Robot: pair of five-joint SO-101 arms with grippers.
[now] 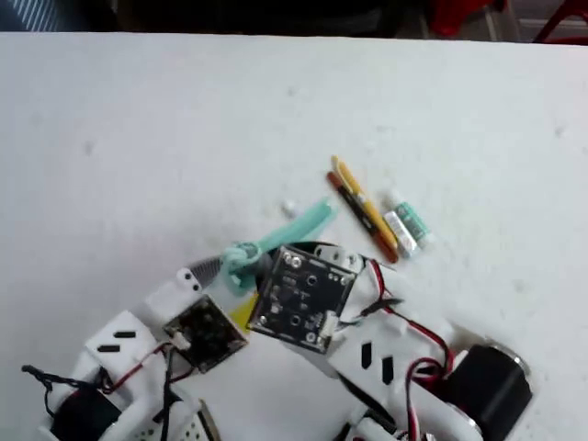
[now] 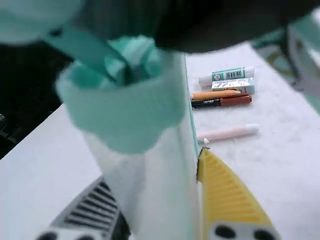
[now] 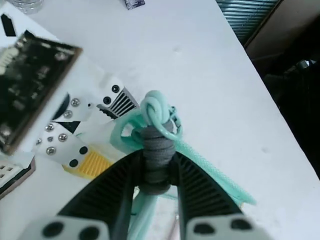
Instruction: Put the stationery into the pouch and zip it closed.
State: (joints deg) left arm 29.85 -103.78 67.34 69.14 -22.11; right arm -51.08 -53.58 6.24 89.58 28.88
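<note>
Pens and glue stick are left unpacked near the middle of the table. The pouch is clamped by the left gripper, its cord by the right gripper

Your right gripper has its black jaws pinched on the grey pull cord, just under its mint knot — the mint pouch trails beneath. The left gripper sits just beside it, over the white table.

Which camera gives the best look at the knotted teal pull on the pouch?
The right wrist view: the knotted teal pull is centred, with the grey wrap pinched in the right gripper. The high view shows it small on the pouch between the arms; the left wrist view catches it close up, partly behind pouch fabric.
</note>
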